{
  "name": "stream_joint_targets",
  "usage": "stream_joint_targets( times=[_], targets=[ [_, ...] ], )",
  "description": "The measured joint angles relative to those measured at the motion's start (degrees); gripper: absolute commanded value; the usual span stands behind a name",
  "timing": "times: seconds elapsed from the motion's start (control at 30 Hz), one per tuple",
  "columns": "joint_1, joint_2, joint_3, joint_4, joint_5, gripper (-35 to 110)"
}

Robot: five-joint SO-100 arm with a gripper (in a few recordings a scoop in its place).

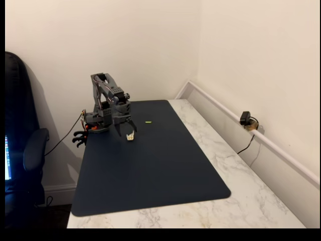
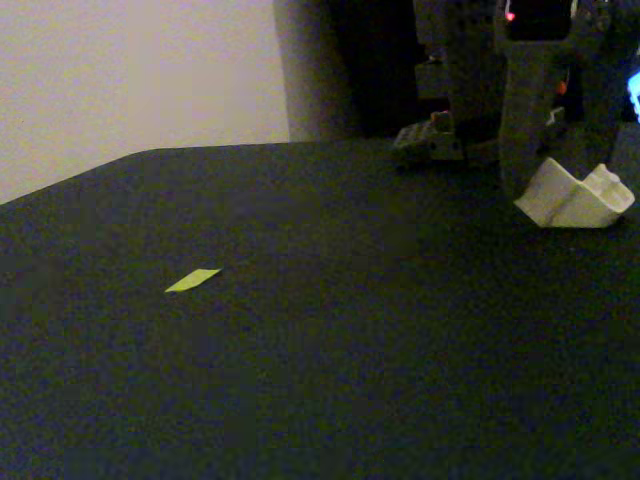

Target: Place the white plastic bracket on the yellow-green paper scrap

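Fixed view | white plastic bracket (image 2: 575,196): angular, matte | yellow-green paper scrap (image 2: 193,280): flat sliver

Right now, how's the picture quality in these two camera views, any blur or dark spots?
A fixed view from high up is evenly lit and fairly sharp, though the white plastic bracket is tiny. The low fixed view is dim and grainy; the gripper is dark, while the yellow-green paper scrap stands out brightly.
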Motion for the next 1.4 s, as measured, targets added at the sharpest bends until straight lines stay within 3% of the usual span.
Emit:
stream_joint_targets(
  times=[0.6, 0.93, 1.4],
  targets=[
    [3.9, -6.2, -5.4, -0.4, -4.3, 30],
    [5.6, -6.2, -6.2, 0.8, -5.2, 0],
    [9.4, -4.4, -9.1, 8.2, -6.6, 0]
  ],
)
